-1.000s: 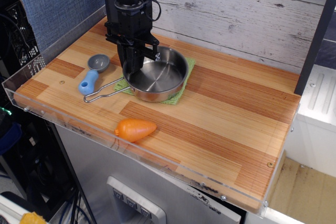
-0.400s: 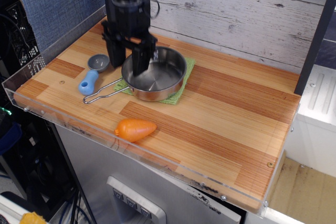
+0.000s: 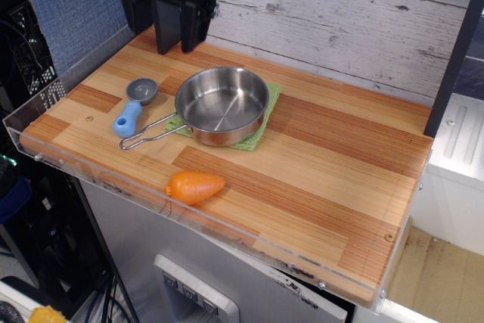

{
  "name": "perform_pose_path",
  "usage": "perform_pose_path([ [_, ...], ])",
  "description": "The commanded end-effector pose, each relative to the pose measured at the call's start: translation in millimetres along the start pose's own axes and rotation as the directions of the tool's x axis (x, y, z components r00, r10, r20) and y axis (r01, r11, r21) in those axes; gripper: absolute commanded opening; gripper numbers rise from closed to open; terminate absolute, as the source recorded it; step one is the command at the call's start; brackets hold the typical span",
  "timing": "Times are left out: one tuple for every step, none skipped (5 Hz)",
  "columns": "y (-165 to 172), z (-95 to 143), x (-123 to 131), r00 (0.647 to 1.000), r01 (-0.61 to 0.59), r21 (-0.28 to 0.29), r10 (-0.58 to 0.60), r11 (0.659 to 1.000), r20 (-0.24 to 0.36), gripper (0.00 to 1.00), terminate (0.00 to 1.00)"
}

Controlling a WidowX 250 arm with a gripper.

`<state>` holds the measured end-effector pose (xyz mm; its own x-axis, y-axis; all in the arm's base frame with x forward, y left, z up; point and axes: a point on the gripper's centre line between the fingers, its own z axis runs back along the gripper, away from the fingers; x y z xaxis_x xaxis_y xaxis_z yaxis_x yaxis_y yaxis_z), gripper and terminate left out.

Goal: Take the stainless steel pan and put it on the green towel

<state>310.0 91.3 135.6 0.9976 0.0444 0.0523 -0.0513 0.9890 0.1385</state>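
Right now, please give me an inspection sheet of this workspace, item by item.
Surface: wooden tabletop with clear plastic edge.
Job's things: stainless steel pan resting on green towel, handle pointing front-left.
Clutter: blue-handled scoop left of pan; orange carrot near front edge.
Grippers: gripper raised above back-left corner, fingers apart, holding nothing.
Cables: nothing seen on the surface.
Surroundings: grey plank wall behind; blue panel left.

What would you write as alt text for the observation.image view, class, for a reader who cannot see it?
A shiny steel pan sits on a green towel on a wooden table, its wire handle pointing toward a blue-handled scoop. The robot's hand hangs open above the table's back left, apart from the pan. An orange toy carrot lies near the front edge.
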Motion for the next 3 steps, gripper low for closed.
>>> perform_pose_path([
  [-18.5, 23.1, 3.2, 1.000, 0.019, -0.011, -0.019, 1.000, 0.012, 1.00, 0.00],
  [-18.5, 23.1, 3.2, 1.000, 0.019, -0.011, -0.019, 1.000, 0.012, 1.00, 0.00],
  [-18.5, 23.1, 3.2, 1.000, 0.019, -0.011, -0.019, 1.000, 0.012, 1.00, 1.00],
])
